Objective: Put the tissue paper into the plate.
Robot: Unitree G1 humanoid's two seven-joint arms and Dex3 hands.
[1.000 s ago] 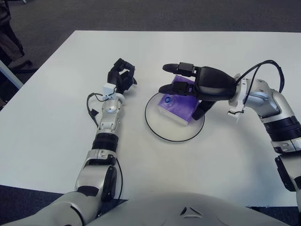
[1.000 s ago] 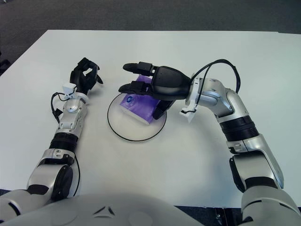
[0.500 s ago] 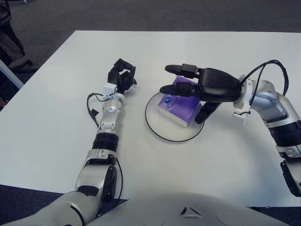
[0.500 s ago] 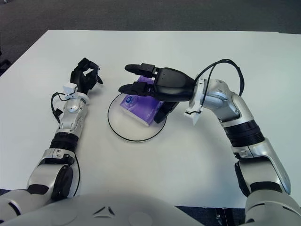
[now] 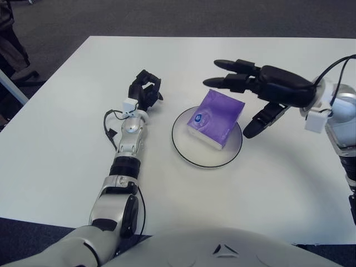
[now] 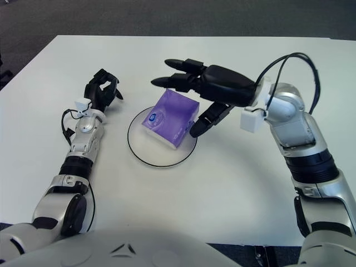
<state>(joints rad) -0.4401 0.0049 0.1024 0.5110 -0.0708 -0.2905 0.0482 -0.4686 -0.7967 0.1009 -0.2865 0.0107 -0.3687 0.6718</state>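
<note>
I am seeing the tissue paper (image 5: 214, 117) lying in the plate (image 5: 192, 158) mid-desk; right hand (image 5: 261, 89) hovering spread, left hand (image 5: 144, 92) curled.

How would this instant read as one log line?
tissue pack: in plate | right hand: open, above it | left hand: idle, left of plate

On the tabletop (image 5: 67, 161), the tissue pack (image 5: 216, 118) lies in the plate (image 5: 186, 156), between the left robot hand (image 5: 144, 92) and right robot hand (image 5: 261, 92).

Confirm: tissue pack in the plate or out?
In. The purple tissue pack sits inside the plate rim; right hand open, off it.
</note>
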